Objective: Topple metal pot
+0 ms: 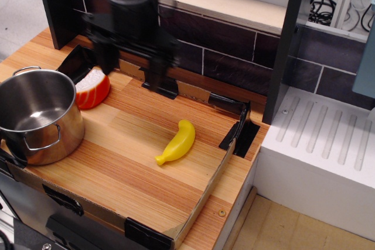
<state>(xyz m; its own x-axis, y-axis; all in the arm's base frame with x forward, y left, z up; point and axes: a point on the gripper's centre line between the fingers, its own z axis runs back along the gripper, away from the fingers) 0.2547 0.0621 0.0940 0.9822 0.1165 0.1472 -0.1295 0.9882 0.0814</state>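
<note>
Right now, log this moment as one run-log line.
gripper: blurred, jaws apart, above board rear | metal pot: upright, left edge, untouched | orange-white piece: beside pot | banana: centre

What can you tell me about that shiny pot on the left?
The pot is a shiny steel-looking cylinder with reflective walls, standing upright and open, with no lid and nothing visible inside. Two thin wire loop handles show: one on the near side, one at the far rim. It sits at the left edge of the wooden board, much bigger than the banana. The red-and-white slice lies close beside its rim; whether they touch is unclear. The blurred gripper hangs apart from it.
</note>
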